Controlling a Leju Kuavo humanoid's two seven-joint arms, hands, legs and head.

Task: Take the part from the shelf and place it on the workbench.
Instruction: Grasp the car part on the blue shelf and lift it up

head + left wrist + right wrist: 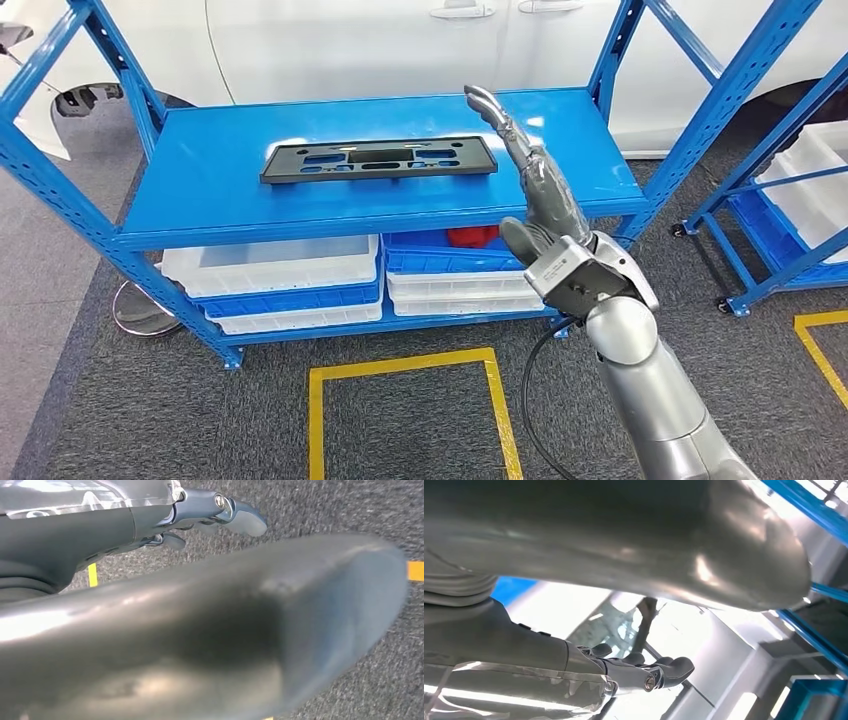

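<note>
A flat black plastic part with several slots lies on the top board of the blue shelf. My right hand is raised in front of the shelf's right half, fingers stretched out and pointing up, holding nothing, to the right of the part and apart from it. The right wrist view has the same hand with straight fingers and a big thumb, against a white car. My left hand hangs over grey carpet, fingers extended, nothing in it.
White and blue bins fill the shelf's lower level, one holding something red. A second blue rack with white bins stands right. A white car is behind. Yellow floor tape marks the carpet.
</note>
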